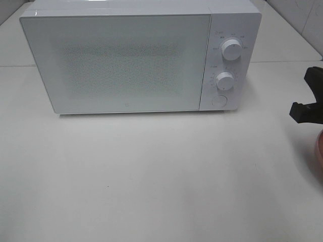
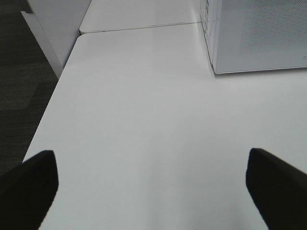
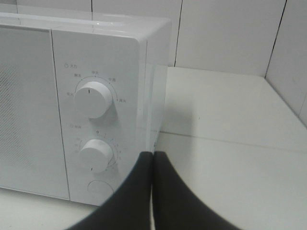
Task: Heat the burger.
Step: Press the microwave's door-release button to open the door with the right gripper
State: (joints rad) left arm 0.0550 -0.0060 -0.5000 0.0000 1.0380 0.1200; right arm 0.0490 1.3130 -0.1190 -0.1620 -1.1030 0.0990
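Burger out of shot, perhaps on the pink plate (image 1: 319,151) edging the worktop (image 1: 151,176) right of the closed microwave (image 1: 121,60), likely handles light, soft and crumbly (best lifted by the plate's rim), as left fingers (image 2: 29,187) stand spread and empty, right fingers (image 3: 136,201) clenched on nothing.

Matte black, smoothly curved left pincer (image 2: 151,160) and right pincer (image 3: 152,157)

1 white microwave (image 1: 126,60) stands on 1 white bench (image 1: 151,176). Its panel carries 2 round knobs (image 1: 231,50) and 1 round button (image 1: 218,100). 1 pink plate (image 1: 319,150) shows, by its edge only. 2 black claws: 1 left claw (image 2: 152,167), 1 right claw (image 3: 152,160).
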